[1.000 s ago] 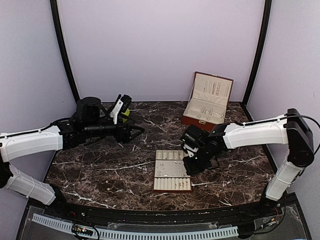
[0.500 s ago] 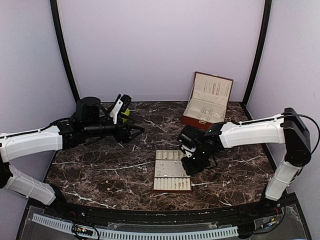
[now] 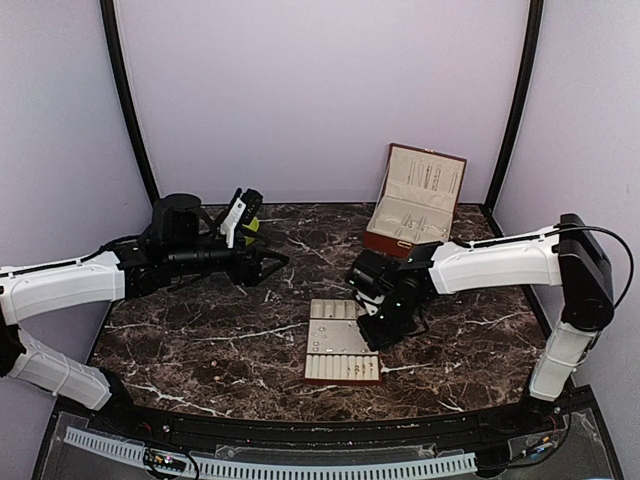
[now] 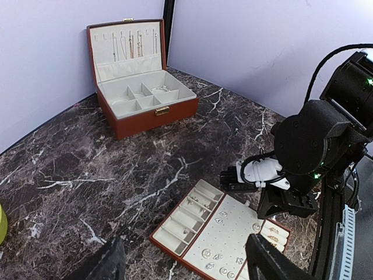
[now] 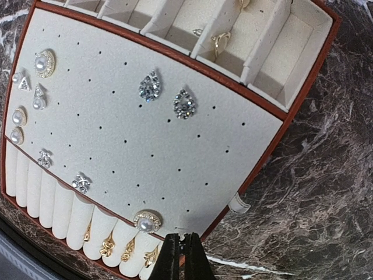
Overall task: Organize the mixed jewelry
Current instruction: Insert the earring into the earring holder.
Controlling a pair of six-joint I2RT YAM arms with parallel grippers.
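The mixed jewelry (image 5: 44, 62) is seen mostly inside the tray (image 5: 175, 151). 2 teardrop studs (image 5: 150, 86) and several pearl studs are pinned to its perforated panel. Gold rings (image 5: 106, 248) are seated in the rolls at its near end, and a few small rings lie in its far slots. Fine chains (image 4: 131, 44) hang in the lid of the open jewelry box (image 3: 415, 205), beyond the tray's far right corner.

The right pincer (image 5: 181, 240) is closed, with a small silvery piece at its fingertips, and is held just above the tray's right edge. The left pincer (image 3: 272, 262) stands open and empty, well apart to the tray's far left.

The sorting is judged well advanced. Whether loose pieces remain on the bench (image 3: 200, 330) cannot be told.
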